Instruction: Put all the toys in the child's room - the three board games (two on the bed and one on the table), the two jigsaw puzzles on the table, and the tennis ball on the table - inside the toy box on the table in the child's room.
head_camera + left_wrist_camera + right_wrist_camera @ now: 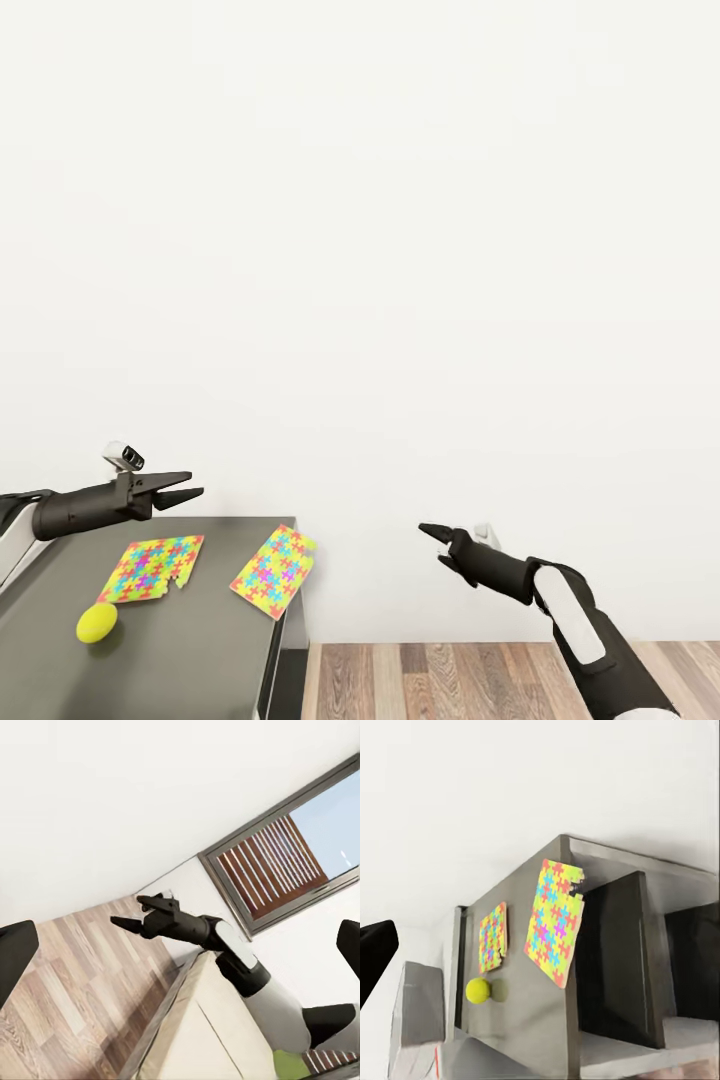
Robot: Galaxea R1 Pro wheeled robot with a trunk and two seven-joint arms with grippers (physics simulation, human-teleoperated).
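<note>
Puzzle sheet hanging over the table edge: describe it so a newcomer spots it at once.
On the dark grey table at the head view's lower left lie two jigsaw puzzles. This puzzle sheet is the one at the table's right edge, a corner overhanging it; the other sheet lies fully on top, nearer the tennis ball.

Two jigsaw puzzles lie on the dark grey table top (200, 640): one puzzle sheet (150, 569) toward twelve o'clock of the surface, the other puzzle sheet (273, 571) at three o'clock of it, overhanging the table's edge. One tennis ball (97, 622) sits at seven o'clock of the first sheet. Two grippers are counted: the left gripper (190, 487) and the right gripper (430, 536). One window (289, 855) shows in the left wrist view. One light grey bin (416, 1016) shows in the right wrist view.
</note>
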